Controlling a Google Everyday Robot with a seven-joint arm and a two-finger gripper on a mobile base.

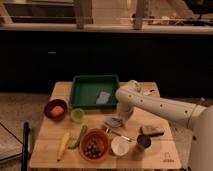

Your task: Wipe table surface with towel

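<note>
Towel (114,122) on table surface (155,120), gripper (121,116) holding it.

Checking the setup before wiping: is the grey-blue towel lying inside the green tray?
No, the towel lies on the table surface in front of the green tray, with the claw holding it.

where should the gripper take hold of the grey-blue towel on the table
Probably from straight above, pinching a raised fold near the middle of the small grey-blue cloth towel. It lies flat and rumpled on the light tan wooden table surface, so no edge offers a side grip. The gripper sits at its right edge, below the green rectangular tray.
</note>
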